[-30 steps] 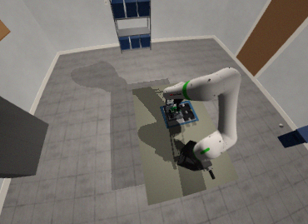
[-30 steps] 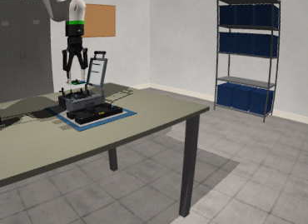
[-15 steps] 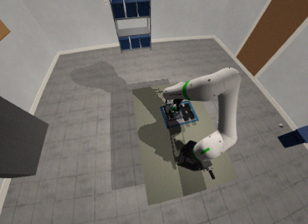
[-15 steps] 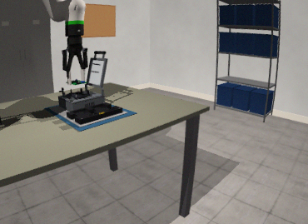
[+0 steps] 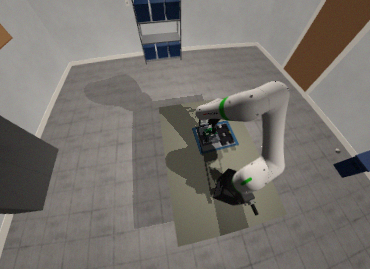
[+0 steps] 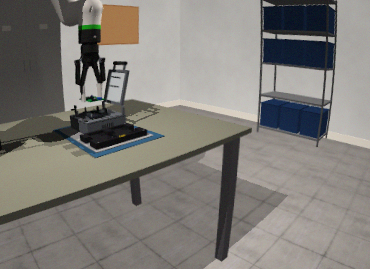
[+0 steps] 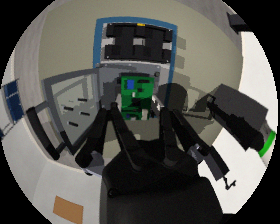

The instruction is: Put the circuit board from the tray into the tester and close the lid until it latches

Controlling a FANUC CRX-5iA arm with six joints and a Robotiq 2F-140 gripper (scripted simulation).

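Observation:
My gripper (image 6: 91,92) is shut on the green circuit board (image 6: 93,97) and holds it by its long edges a little above the grey tester (image 6: 96,118). In the wrist view the board (image 7: 138,97) sits between my fingertips, with a blue part at its far end, over the tester's plate (image 7: 128,75). The tester's lid (image 6: 116,87) stands open and upright, and it also shows in the wrist view (image 7: 63,105) on the left. The black tray (image 6: 118,133) lies in front of the tester on a blue mat, and it also shows in the wrist view (image 7: 139,40). The pins are hidden.
The tester and tray (image 5: 225,135) sit on the blue mat (image 5: 216,138) on the table. The arm's base (image 5: 235,185) stands on the table near them. A shelf with blue bins (image 6: 296,68) stands by the far wall.

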